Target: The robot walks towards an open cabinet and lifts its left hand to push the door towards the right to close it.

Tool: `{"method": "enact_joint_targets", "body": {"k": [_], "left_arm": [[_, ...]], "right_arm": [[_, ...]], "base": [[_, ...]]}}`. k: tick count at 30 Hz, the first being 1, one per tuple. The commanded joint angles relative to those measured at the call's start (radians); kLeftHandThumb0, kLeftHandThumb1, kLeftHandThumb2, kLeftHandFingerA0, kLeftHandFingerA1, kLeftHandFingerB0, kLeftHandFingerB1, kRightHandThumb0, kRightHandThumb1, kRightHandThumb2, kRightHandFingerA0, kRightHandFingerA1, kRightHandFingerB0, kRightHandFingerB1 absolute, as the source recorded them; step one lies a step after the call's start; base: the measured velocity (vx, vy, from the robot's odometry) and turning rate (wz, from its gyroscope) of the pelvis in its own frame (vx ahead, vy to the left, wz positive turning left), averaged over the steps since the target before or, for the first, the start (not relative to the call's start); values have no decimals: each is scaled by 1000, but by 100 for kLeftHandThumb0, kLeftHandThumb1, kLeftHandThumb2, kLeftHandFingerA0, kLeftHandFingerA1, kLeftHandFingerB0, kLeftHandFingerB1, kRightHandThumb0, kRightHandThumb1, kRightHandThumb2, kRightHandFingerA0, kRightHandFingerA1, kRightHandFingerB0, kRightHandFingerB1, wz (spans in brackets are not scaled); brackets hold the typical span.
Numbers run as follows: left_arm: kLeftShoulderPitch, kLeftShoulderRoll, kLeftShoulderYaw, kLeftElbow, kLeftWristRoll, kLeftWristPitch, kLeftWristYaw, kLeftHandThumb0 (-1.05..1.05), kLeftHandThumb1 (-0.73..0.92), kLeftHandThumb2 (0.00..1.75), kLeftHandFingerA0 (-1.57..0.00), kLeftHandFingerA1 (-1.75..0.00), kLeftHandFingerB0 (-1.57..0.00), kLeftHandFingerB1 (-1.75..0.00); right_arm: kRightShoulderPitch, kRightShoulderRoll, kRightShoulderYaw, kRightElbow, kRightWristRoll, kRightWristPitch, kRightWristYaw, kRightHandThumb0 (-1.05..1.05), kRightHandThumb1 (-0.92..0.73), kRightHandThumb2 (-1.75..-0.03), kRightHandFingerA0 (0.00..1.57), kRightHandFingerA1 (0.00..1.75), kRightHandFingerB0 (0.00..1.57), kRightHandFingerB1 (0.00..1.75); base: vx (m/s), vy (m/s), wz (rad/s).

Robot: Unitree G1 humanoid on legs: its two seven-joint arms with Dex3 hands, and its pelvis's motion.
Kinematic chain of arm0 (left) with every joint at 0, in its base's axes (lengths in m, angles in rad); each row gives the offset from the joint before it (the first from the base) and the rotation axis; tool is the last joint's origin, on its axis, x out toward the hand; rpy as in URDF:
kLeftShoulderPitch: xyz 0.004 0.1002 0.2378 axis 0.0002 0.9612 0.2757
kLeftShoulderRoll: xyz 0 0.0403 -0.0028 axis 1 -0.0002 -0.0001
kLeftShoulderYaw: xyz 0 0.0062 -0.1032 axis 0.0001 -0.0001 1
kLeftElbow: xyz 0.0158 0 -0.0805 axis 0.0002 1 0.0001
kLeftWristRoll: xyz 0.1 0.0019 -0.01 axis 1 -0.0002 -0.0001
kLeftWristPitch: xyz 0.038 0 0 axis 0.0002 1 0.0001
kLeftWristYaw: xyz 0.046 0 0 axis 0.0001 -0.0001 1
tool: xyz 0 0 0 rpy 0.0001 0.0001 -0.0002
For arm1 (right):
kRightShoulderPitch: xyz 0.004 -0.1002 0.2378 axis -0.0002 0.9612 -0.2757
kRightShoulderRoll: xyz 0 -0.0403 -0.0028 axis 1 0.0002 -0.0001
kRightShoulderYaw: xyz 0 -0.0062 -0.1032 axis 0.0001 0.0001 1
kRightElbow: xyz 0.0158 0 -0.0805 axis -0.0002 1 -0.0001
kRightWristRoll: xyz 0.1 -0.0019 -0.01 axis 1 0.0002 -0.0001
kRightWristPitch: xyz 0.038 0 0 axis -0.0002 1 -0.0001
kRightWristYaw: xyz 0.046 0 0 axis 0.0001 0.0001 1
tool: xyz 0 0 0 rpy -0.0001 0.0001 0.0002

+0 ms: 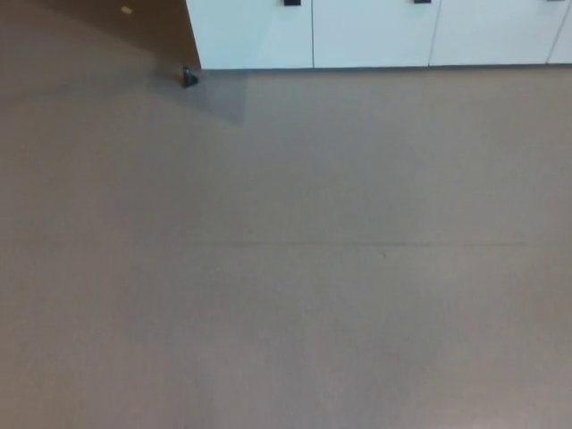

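Observation:
A row of white cabinet fronts runs along the top edge of the head view, split by thin vertical seams. Small dark handles show at the very top of the doors. The doors in view look flush with one another; I cannot tell which one stands open. Neither of my hands shows anywhere in the frame.
Grey-brown floor fills most of the picture, crossed by a faint seam. A brown shadow lies on the floor left of the cabinets. A small black doorstop sits on the floor at its edge.

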Motion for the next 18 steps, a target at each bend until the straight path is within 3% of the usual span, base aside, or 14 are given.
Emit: {"method": "enact_joint_targets", "body": {"k": [1, 2, 3, 15, 16, 17, 18], "left_arm": [[-3, 36, -22, 37, 33, -61, 0, -61, 88, 65, -27, -35, -19, -29], [-4, 41, -29, 44, 38, -68, -1, -61, 88, 65, -27, -35, -19, -29], [-4, 41, -30, 45, 38, -68, 1, -60, 87, 66, -28, -35, -20, -29], [-4, 38, -60, 47, 42, -102, 10, -60, 88, 66, -30, -37, -24, -31], [-3, 38, -63, 45, 44, -102, 10, -60, 88, 66, -30, -37, -24, -31], [-3, 43, -77, 43, 56, -101, 10, -60, 89, 66, -29, -36, -21, -30], [-3, 46, -84, 43, 63, -102, 9, -60, 89, 66, -29, -36, -21, -30]], "right_arm": [[1, -25, 10, 43, -9, -30, -22, -68, -82, -99, 20, 46, 11, 41], [0, -24, 8, 47, -5, -30, -26, -68, -82, -99, 20, 46, 11, 41], [2, -25, 10, 50, -5, -35, -25, -63, -92, -77, 26, 37, 14, 31], [1, -31, 24, 71, -7, -54, -19, -64, -92, -75, 26, 39, 14, 32], [1, -31, 24, 72, -7, -53, -19, -64, -92, -75, 26, 39, 14, 32], [0, -31, 26, 71, -8, -55, -22, -67, -82, -99, 21, 46, 11, 41], [-1, -31, 28, 70, -8, -56, -24, -67, -82, -99, 21, 46, 11, 41]], "base": [[311, -50, -19], [322, -36, -18], [343, -3, -15], [406, 41, -4], [377, -27, 23], [371, -89, 20], [411, -128, 14]]}}
